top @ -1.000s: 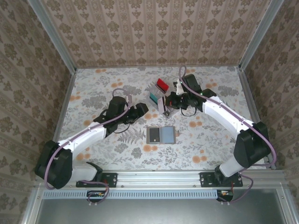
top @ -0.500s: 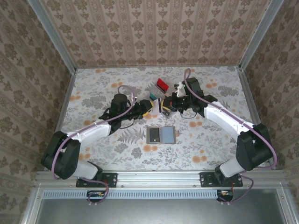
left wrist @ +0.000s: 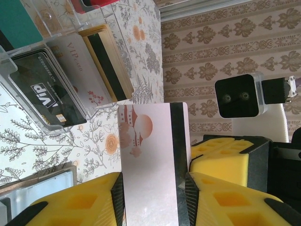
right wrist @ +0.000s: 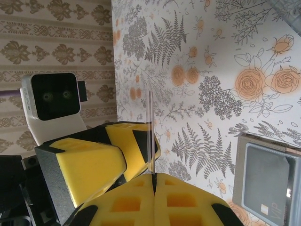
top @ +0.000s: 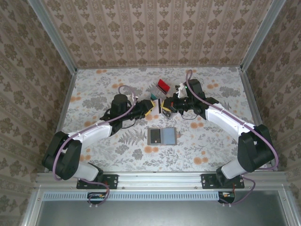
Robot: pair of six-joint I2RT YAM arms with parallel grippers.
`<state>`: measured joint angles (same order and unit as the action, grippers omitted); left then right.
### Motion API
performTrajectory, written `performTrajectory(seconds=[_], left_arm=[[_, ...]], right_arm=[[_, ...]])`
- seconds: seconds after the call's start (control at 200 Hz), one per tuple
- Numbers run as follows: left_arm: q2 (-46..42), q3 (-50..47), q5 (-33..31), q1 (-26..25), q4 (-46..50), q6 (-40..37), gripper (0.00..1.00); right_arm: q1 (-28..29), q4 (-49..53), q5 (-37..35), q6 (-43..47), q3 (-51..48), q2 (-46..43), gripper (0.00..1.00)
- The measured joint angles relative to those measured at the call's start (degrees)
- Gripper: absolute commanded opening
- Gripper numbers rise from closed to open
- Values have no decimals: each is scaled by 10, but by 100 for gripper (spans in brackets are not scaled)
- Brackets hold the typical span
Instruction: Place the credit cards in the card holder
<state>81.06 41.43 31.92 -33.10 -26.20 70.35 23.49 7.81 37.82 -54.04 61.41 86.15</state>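
- Floral desk (top: 94,94) from above: your left hand (top: 150,107) and right hand (top: 164,108) meet beside the clear rack (top: 159,89), likely for a handover. The card holder (top: 162,136) lies open just beyond them, toward the arm bases.
- Left wrist: your left hand (left wrist: 153,193) is closing around the pink card (left wrist: 153,155).
- Right wrist: your right hand (right wrist: 154,181) clamps that card (right wrist: 151,132) edge-on.

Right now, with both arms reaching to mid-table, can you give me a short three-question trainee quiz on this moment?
1. True or false: the card holder lies open on the table, apart from both grippers.
2. The left gripper and right gripper are both at the pale card. Which one pinches its flat faces? A) left B) right
3. In the top view, what colour is the rearmost card in the clear rack?
Key: 1 true; 2 B; 3 red.
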Motion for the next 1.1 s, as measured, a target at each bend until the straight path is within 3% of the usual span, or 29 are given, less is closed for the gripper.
performTrajectory(seconds=[0.215, 0.41, 0.73, 1.095], left_arm=[[4, 0, -1, 2, -5, 10, 25], [6, -5, -2, 4, -14, 25, 0], [-14, -26, -18, 2, -2, 91, 0], [-48, -29, -84, -10, 175, 50, 0]], right_arm=[[0, -10, 0, -4, -5, 0, 0], [-3, -9, -2, -4, -7, 0, 0], [-1, 31, -25, 8, -11, 2, 18], [20, 88, -87, 62, -75, 4, 21]])
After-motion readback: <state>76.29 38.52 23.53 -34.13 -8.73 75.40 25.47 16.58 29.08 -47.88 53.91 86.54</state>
